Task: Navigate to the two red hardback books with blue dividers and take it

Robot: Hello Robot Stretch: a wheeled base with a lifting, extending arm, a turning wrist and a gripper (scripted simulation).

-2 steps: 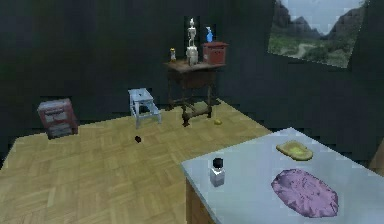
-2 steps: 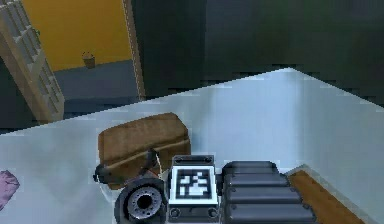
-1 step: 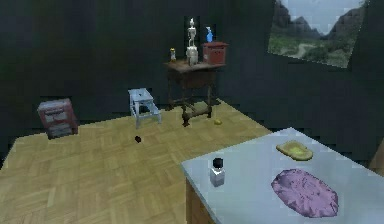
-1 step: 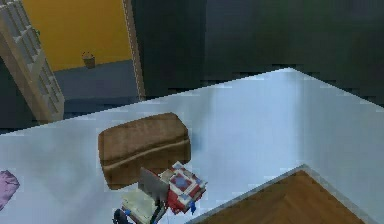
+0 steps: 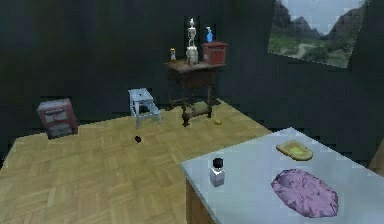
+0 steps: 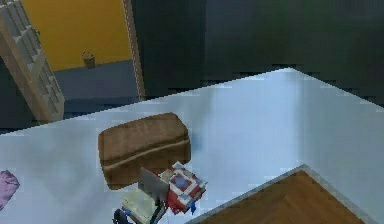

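Red-and-blue books (image 6: 183,187) lie near table (image 6: 260,110) edge, wood floor (image 6: 300,205) beyond

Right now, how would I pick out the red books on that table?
In the arm side view, find the pale table and the brown loaf on it. Just below the loaf lies a small red thing with blue and white bands; its pale neighbour on the left has no red.

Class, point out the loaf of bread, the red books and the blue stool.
loaf of bread (image 6: 145,148): arm side view, its top crust.
red books (image 6: 184,186): arm side view, the top cover.
blue stool (image 5: 143,96): forward view, its seat.
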